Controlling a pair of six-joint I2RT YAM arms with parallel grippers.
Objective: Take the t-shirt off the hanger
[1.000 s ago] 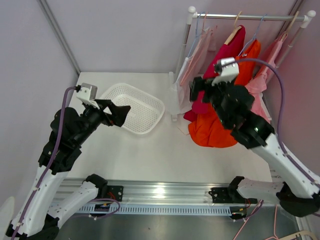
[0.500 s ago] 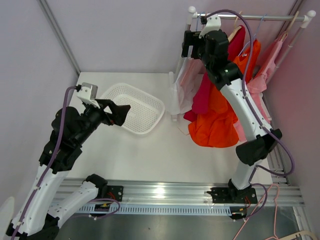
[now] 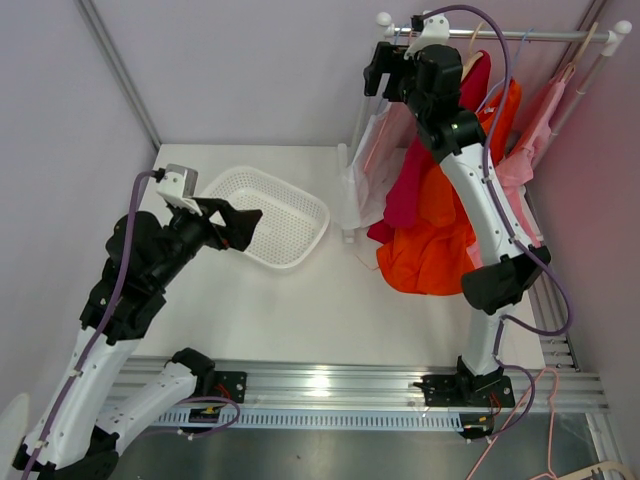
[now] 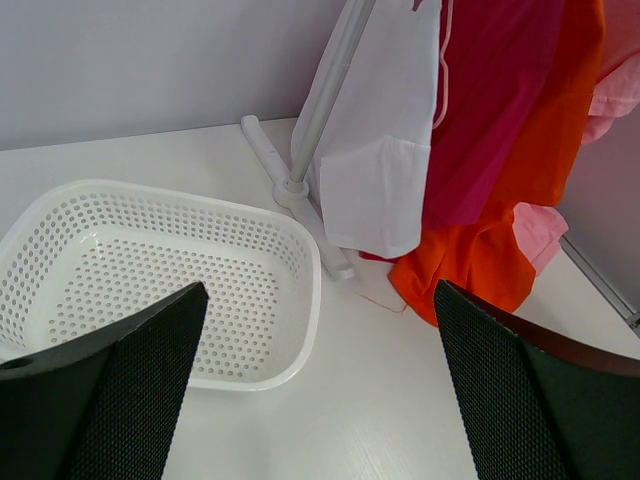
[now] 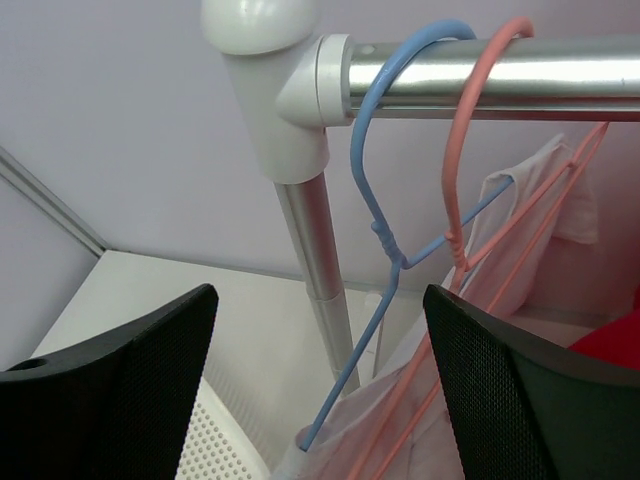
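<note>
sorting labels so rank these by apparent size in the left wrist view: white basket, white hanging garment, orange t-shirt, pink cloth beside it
1. white perforated plastic basket
2. white hanging garment and orange t-shirt, too alike to rank
3. pink cloth patch

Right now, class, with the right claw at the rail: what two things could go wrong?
The blue hanger and pink hanger hook the rail side by side; the open right claw may catch both.
The white shirt and red shirt overlap, so pulling one could drag the other.
</note>
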